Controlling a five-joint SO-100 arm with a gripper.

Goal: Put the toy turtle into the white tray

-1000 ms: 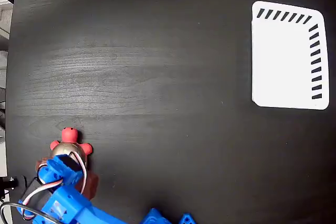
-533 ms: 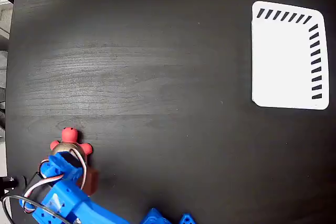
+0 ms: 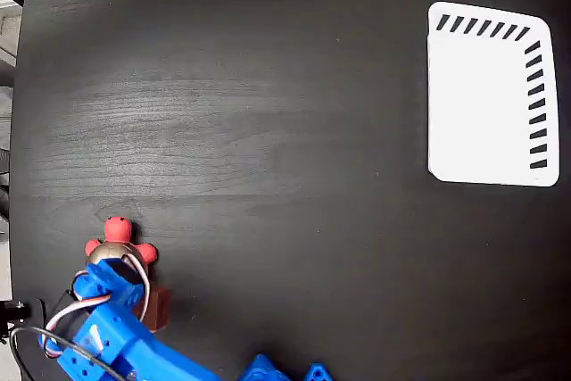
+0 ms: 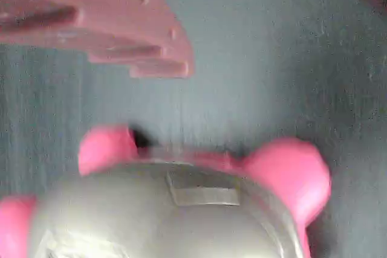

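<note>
— Overhead, then: where does the toy turtle (image 3: 116,243) sit?

— At the near left of the black wood-grain tabletop (image 3: 268,149) in the fixed view, red head pointing away from the arm, two red feet showing either side of a sliver of tan-gold shell. The rest of the shell is covered by the blue arm (image 3: 116,345).

— And the white tray (image 3: 486,104)?

— Far right of the same view, flat on the tabletop, black slanted slots along its top and right edges, well apart from the turtle.

— What is the pincer (image 3: 120,278) doing?

— It hangs directly over the turtle's back, with a dark reddish part showing beside the blue housing and red and white wires looping across it. From above the fingers are hidden by the housing, so whether it is released or clenched cannot be told.

— Does the wrist view settle that?

— No. It shows one reddish finger (image 4: 103,22) across the upper left, clear of the toy, with grey tabletop between them. The other finger is out of the picture. The turtle (image 4: 175,209) fills the lower half, blurred: metallic shell with a small rectangular label, red head at the right, a red foot at the left.
</note>
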